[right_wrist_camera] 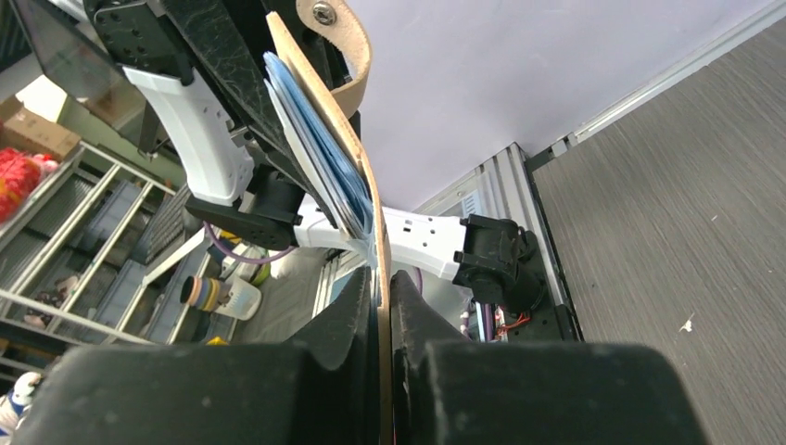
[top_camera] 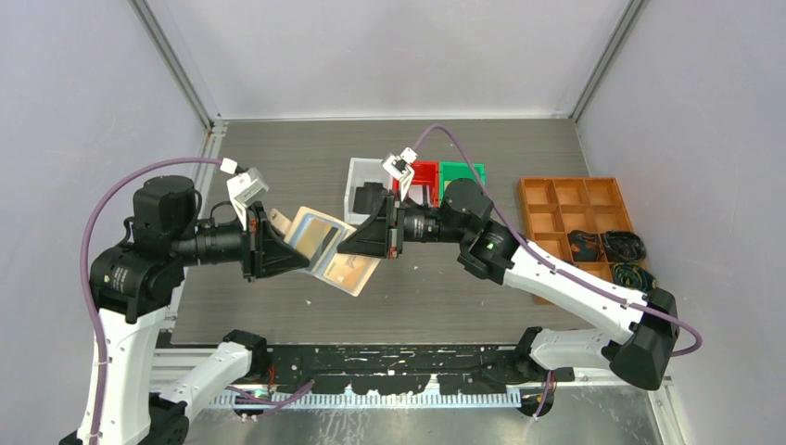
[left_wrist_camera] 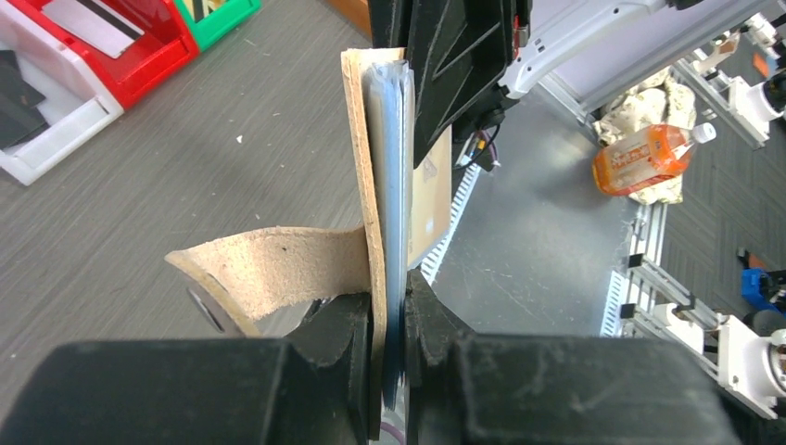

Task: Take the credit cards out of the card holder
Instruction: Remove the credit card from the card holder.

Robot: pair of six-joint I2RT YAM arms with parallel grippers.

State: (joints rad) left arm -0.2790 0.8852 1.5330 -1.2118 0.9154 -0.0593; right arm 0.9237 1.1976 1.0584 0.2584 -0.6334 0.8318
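Held above the tabletop (top_camera: pixel 445 297), the floppy card holder (top_camera: pixel 310 232) is clenched by the left gripper (left_wrist_camera: pixel 389 306), while the right gripper (right_wrist_camera: pixel 378 287) pinches what looks like a stiff, slick gold card (top_camera: pixel 355 274) (thin, likely to slip).

Top camera looked down; wrist cameras sat close behind left hand (left_wrist_camera: pixel 389 306) and right hand (right_wrist_camera: pixel 380 287) (all shared the card holder (top_camera: pixel 315 236)).

The tan card holder (top_camera: pixel 317 239) hangs open in mid-air, a gold credit card (top_camera: pixel 353 273) among its clear sleeves.
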